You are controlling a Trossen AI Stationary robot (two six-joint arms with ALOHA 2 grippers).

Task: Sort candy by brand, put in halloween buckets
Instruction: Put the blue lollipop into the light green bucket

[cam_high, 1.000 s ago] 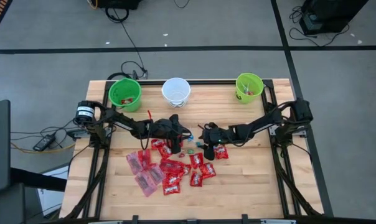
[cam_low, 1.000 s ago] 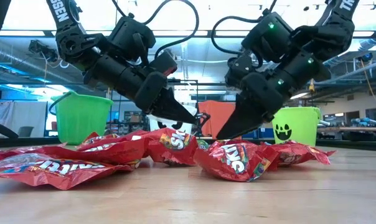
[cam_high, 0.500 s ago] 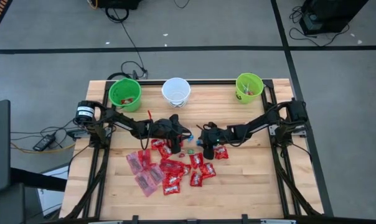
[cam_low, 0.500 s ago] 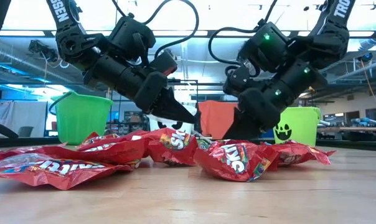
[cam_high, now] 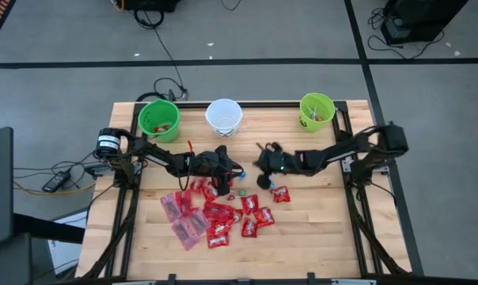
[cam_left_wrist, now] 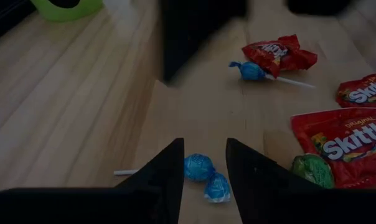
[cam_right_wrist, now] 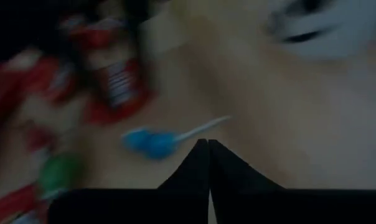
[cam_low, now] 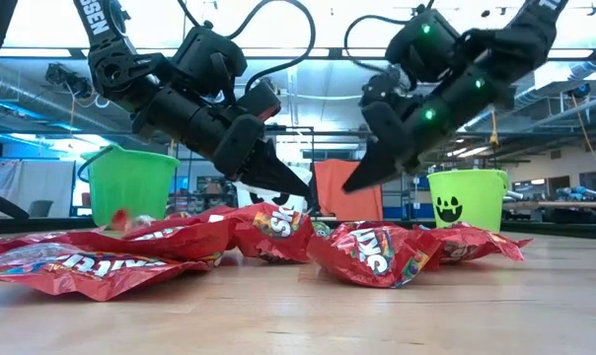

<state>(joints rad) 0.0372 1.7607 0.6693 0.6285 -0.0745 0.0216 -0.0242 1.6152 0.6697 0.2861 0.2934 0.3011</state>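
Note:
Red candy packets (cam_high: 219, 215) and pinkish packets (cam_high: 182, 218) lie flat in a heap on the table's middle (cam_low: 367, 251). Two green halloween buckets (cam_high: 158, 119) (cam_high: 316, 111) and a white one (cam_high: 224, 115) stand along the far edge. My left gripper (cam_left_wrist: 203, 165) is open, low over the table, one finger on either side of a blue lollipop (cam_left_wrist: 199, 167), with a second (cam_left_wrist: 217, 188) beside it. My right gripper (cam_right_wrist: 208, 149) is shut, raised above the heap (cam_low: 349, 187), nothing showing between its fingers. Beneath it a blue lollipop (cam_right_wrist: 149, 142) lies on the wood.
Another blue lollipop (cam_left_wrist: 249, 70) and a green piece (cam_left_wrist: 312, 169) lie loose among the red packets (cam_left_wrist: 343, 140). Bare wood stretches along the near edge (cam_high: 302, 245) and between the heap and the buckets. Dark frame rails run along both table sides.
My right gripper rose from low beside the red packets, up and back toward the far edge, then shut its fingers. The left arm kept still.

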